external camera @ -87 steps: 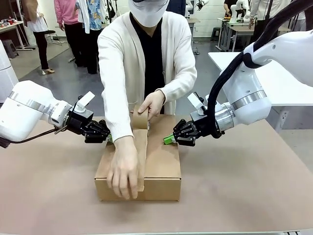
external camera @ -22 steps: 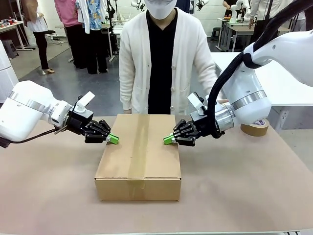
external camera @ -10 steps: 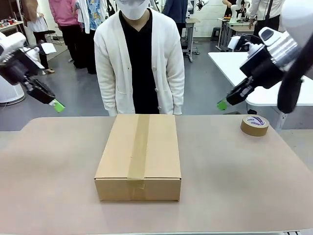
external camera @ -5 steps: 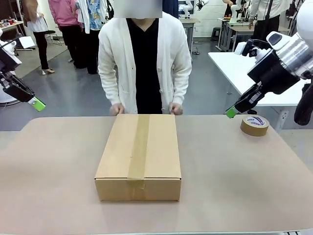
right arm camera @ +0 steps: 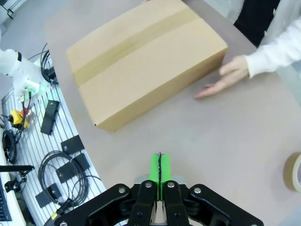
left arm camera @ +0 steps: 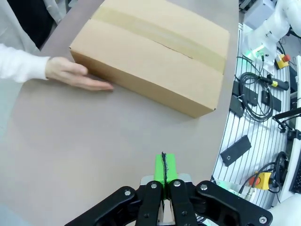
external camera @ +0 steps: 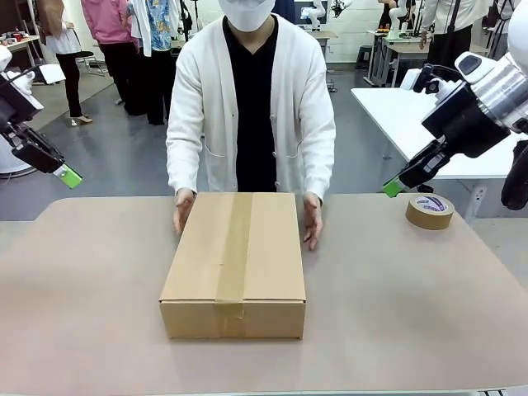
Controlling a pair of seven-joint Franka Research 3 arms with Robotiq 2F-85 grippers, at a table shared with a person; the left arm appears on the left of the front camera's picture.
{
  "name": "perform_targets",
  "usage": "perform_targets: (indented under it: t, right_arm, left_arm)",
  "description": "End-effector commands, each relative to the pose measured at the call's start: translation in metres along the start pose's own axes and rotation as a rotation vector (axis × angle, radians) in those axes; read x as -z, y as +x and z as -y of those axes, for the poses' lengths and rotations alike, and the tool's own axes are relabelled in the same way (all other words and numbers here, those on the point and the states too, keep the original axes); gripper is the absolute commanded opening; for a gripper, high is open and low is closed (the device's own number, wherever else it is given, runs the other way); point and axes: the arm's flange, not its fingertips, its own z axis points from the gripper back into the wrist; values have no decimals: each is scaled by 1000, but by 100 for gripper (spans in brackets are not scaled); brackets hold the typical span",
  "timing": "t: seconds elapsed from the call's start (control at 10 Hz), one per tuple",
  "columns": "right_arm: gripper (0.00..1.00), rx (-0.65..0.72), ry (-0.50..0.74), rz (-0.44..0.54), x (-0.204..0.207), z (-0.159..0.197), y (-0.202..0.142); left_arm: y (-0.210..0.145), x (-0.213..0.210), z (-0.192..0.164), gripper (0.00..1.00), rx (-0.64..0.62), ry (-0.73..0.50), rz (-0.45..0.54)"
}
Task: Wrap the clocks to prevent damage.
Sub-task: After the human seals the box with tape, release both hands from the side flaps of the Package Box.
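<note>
A taped-shut cardboard box [external camera: 234,262] sits in the middle of the table, a strip of brown tape along its top; the clocks are hidden. The person's hands [external camera: 182,210] are held open just beside both sides of the box at its far end. My left gripper [external camera: 68,176] hangs raised at the far left, shut and empty, its green pads [left arm camera: 164,168] pressed together above the table with the box [left arm camera: 150,59] ahead. My right gripper [external camera: 393,186] is raised at the right, shut and empty, looking down on the box [right arm camera: 141,61] and one hand [right arm camera: 223,81].
A roll of brown tape [external camera: 429,211] lies on the table at the far right, its edge [right arm camera: 294,172] also in the right wrist view. Cables and black tools [left arm camera: 256,99] lie on a white rack beside the table. Bare table surrounds the box.
The person taped the box, set the roll down at the right and now holds both hands open beside the box. Both arms lifted away from the box, outward and up.
</note>
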Motion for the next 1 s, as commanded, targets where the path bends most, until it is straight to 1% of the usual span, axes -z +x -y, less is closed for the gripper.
perform_targets:
  t: [0.0,0.5,0.6,0.7,0.8,0.9]
  right_arm:
    - [1,16,-17,-11,2,-1,1]
    - [1,16,-17,-11,2,-1,1]
    - [1,-5,1,0,1,-1,1]
    - [58,-1,-59,32,-17,-9,-5]
    - [60,17,-61,30,-29,-10,-10]
    - [100,36,-65,25,-36,-9,-14]
  left_arm:
    - [2,-1,-2,0,-7,12,-4]
    - [2,-1,-2,0,-7,12,-4]
    - [0,0,0,2,0,0,1]
    - [0,-7,3,60,-32,29,21]
    - [-3,-14,9,62,-47,52,9]
    - [-5,-18,11,100,-56,57,-3]
